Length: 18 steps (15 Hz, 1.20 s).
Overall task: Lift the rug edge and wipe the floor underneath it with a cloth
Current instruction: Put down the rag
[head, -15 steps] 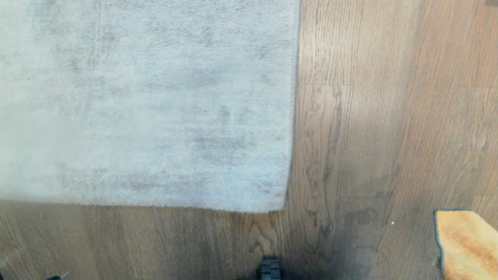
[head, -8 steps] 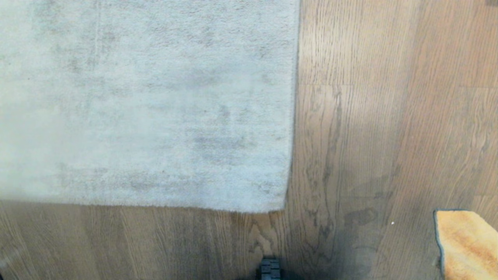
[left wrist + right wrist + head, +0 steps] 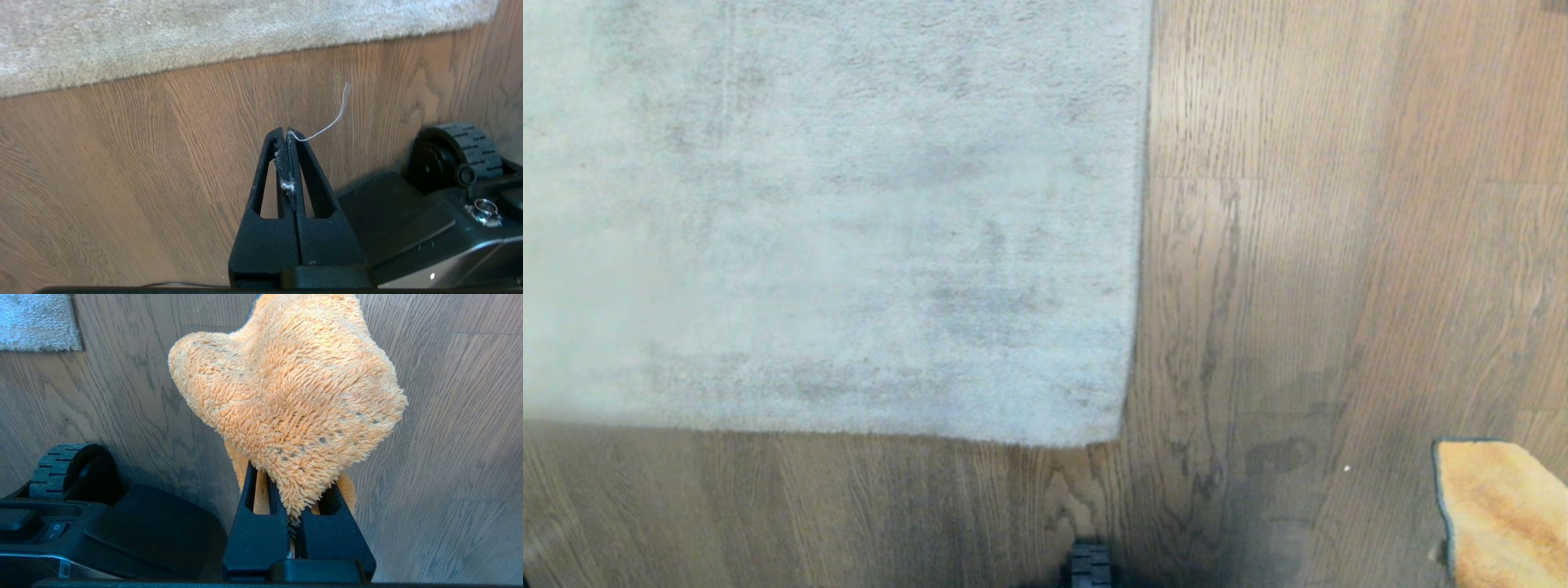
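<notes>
Orange-yellow and fluffy, the cloth is bulging out of the right gripper, whose fingers are clamping its bunched end above the floor, to the right of the rug. The rug edge is lying flat on the planks. The left gripper is hovering near it, fingers pressed together, pale lint clinging between them.

We see the rug edge lying flat on the brown wood floor. The fluffy orange cloth hangs bunched, maybe folded, above it.
</notes>
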### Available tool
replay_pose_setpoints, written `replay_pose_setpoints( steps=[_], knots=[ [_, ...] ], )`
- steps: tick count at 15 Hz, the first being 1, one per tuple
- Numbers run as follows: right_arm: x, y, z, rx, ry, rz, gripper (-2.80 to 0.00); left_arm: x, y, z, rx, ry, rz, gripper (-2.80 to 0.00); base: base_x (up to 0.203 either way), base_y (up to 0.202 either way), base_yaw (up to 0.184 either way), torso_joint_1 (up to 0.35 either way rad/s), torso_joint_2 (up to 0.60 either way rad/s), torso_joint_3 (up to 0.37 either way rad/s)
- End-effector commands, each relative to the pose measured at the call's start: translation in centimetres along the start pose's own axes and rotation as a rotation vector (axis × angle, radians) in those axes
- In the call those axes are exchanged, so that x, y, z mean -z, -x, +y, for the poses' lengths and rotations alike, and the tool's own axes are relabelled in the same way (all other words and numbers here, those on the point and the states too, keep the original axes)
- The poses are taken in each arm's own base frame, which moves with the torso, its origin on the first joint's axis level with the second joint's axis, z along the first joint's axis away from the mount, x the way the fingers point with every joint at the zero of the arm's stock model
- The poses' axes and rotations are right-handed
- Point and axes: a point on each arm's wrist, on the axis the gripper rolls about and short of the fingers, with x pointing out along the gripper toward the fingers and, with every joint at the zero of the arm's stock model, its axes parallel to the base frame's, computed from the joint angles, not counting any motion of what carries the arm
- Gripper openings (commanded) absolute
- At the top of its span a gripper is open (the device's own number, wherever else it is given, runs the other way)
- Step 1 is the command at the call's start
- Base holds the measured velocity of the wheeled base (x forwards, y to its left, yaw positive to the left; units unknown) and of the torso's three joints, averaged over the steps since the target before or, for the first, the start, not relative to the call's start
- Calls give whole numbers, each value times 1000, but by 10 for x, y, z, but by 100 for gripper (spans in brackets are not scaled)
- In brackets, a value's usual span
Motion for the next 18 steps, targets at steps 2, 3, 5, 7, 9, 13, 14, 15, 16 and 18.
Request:
replay_pose_setpoints(
  steps=[2,3,5,7,9,13,14,15,16,18],
  knots=[
    [0,0,0,0,1,2,-280,2,0,0,-11,0,15,-280,0,0,0,0,0,0],
    [0,0,0,-1,1,2,-280,2,0,0,-41,5,25,-280,0,0,0,0,0,0],
    [0,0,0,-1,1,2,-280,6,2,-1,-75,9,32,-280,0,0,0,0,0,0],
    [0,0,0,-1,1,2,-280,8,6,-1,-106,14,-6,-280,0,0,0,0,0,0],
    [0,0,0,-1,1,2,-280,10,11,-2,-129,19,-71,-280,0,0,0,0,0,0],
    [0,0,0,0,1,2,-280,15,21,-4,-163,30,-205,-280,0,0,0,0,0,0],
    [0,0,0,-1,1,2,-280,15,21,-4,-164,31,-206,-280,0,0,0,0,0,0],
    [0,0,0,-1,1,2,-280,15,21,-4,-164,31,-206,-280,0,0,0,0,0,0],
    [0,0,0,1,1,2,-280,15,21,-4,-164,31,-206,-280,0,0,0,0,0,0],
    [0,0,0,-1,1,2,-280,15,21,-4,-163,31,-205,-280,0,0,0,0,0,0]
  ],
)
